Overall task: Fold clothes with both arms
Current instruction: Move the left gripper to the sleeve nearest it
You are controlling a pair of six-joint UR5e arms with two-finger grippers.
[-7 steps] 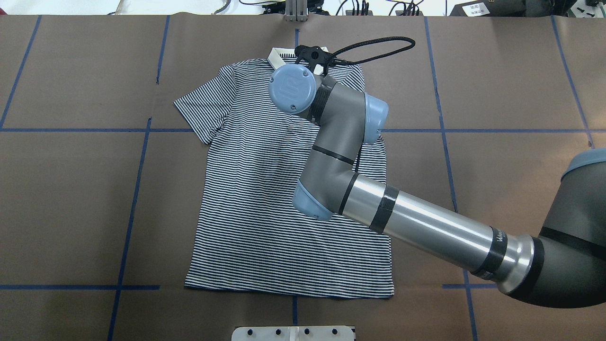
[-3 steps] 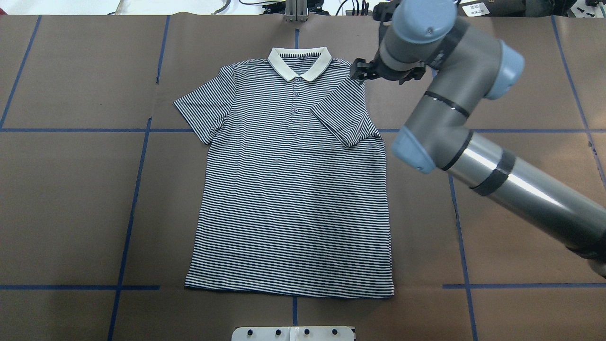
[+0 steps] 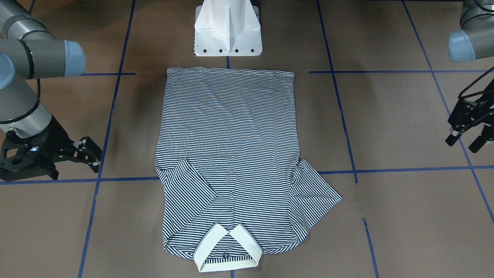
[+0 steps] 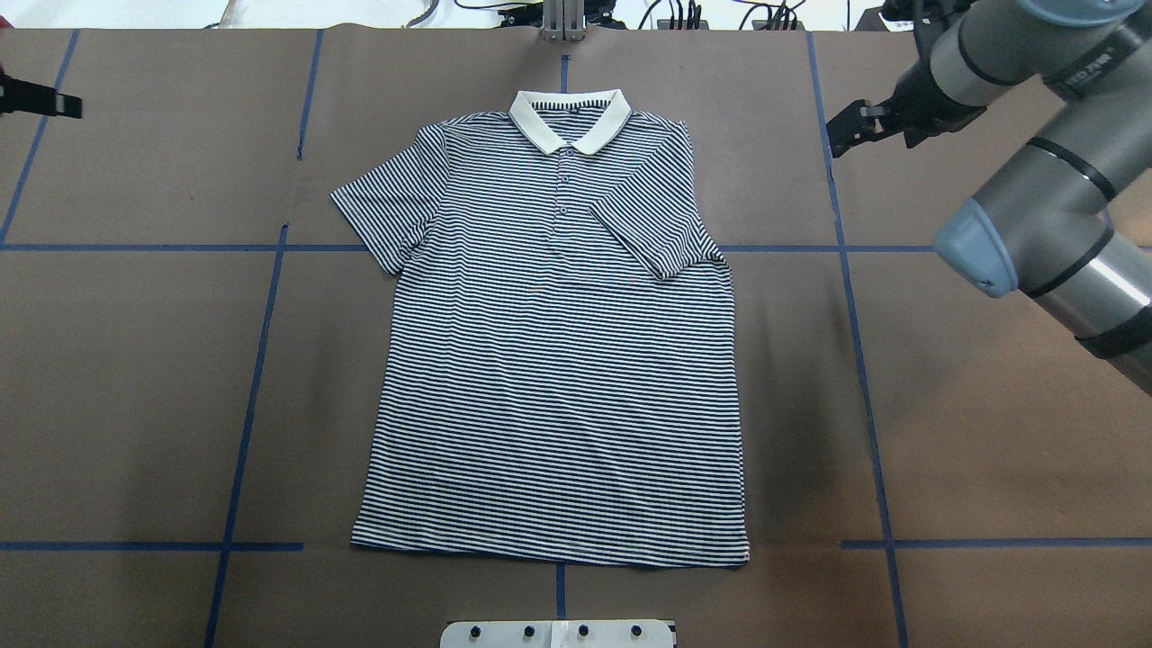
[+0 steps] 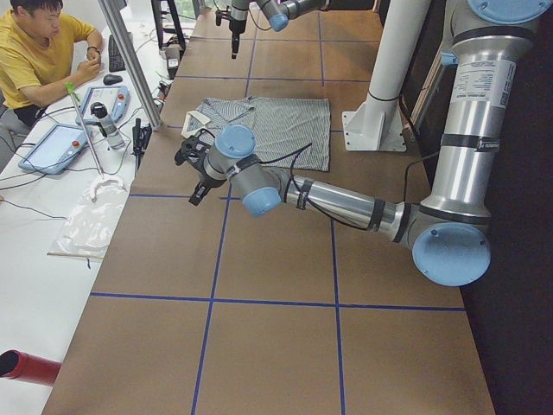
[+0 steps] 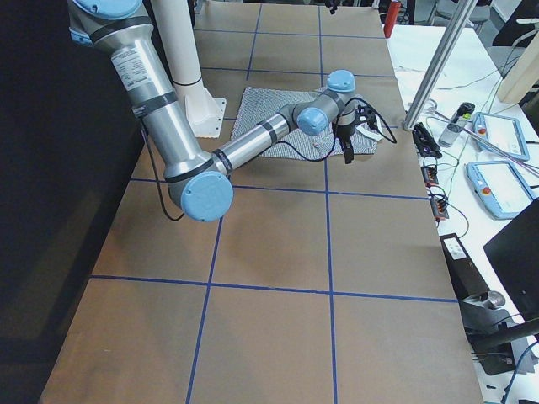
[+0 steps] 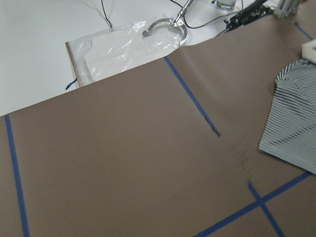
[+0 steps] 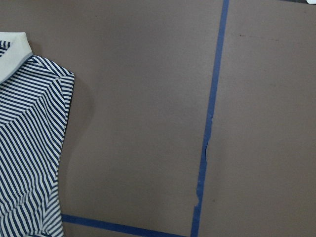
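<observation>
One sleeve [image 4: 652, 225], at the polo shirt's [image 4: 558, 378] 2 o'clock, lay folded inward; right gripper [image 4: 846, 130] had withdrawn toward 3 o'clock, left gripper [image 3: 461, 143] moving in toward the shirt; both jaws apparently parted, empty.

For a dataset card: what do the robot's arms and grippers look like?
Both the left arm and right arm are grey jointed tubes with polished silver sections, black bands and light blue round joint caps. White labels sit on the upper tubes. Black cables loop at the wrists. The left gripper and right gripper are black, with two fingers.
</observation>
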